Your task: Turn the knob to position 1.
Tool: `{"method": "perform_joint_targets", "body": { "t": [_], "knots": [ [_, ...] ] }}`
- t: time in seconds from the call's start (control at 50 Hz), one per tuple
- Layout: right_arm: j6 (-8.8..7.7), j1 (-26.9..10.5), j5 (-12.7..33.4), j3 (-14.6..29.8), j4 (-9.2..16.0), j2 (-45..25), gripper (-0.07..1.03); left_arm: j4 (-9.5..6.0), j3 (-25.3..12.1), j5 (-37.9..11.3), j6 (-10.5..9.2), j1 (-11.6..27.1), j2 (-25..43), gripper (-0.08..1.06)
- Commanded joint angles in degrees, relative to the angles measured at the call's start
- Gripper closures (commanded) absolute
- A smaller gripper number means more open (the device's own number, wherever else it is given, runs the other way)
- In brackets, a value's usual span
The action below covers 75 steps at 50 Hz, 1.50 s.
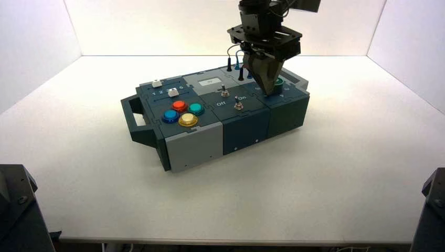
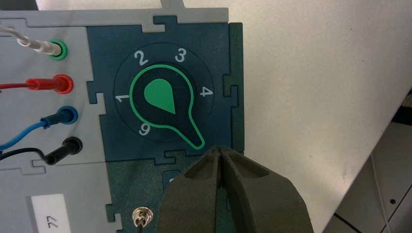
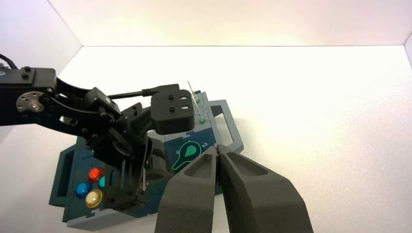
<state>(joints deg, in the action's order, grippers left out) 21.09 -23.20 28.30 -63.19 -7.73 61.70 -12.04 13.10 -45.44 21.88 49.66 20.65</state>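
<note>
My left jaws sit just beside the pointed tip of the green knob, with nothing between us. The plugged wires and the metal toggle switch hem me in on the box's inner side, while past its outer edge the bare bench leaves me a wide way through.

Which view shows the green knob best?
The left wrist view: the knob is seen from above, pointed tip clear between 4 and 6. The right wrist view shows it smaller, beside the left arm; the high view, mostly hidden behind the left hand.
</note>
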Motion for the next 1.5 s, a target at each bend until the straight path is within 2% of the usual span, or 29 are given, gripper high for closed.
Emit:
{"method": "perform_joint_targets", "body": {
  "t": [0.02,0.66,1.5],
  "knots": [
    [0.09,0.3,-0.7,0.8,-0.1,-0.4,0.99,0.09,-1.5,0.3,0.53,0.0,-1.2,1.01],
    [0.09,0.5,-1.0,0.8,-0.1,-0.4,0.99,-0.18,-2.9,-1.5,0.97,0.3,-1.5,1.01],
    [0.18,1.8,-1.0,0.7,-0.1,-0.4,0.99,-0.26,-6.6,-3.1,3.16,1.3,2.0,1.01]
  ]
}}
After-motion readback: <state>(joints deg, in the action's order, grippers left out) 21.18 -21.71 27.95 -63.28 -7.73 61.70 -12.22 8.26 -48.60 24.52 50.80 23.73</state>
